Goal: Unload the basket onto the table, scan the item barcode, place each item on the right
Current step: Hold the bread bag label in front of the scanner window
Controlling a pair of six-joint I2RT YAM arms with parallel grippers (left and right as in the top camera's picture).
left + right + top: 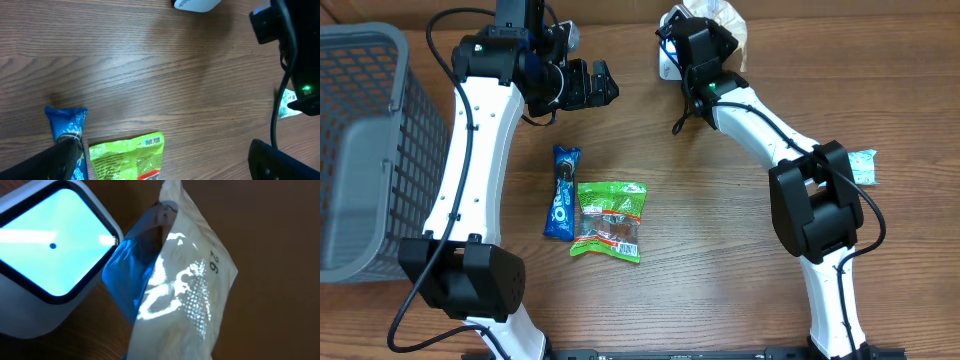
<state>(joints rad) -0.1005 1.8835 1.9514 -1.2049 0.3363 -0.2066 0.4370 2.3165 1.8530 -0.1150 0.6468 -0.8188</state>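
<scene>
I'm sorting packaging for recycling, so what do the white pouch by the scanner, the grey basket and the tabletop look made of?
The white pouch looks like thin glossy plastic film: it crinkles and throws bright glare. The grey basket seems moulded plastic, matte, with a grid wall. The tabletop is wood or wood-look laminate, brown grain, low sheen; which, I cannot tell.
</scene>
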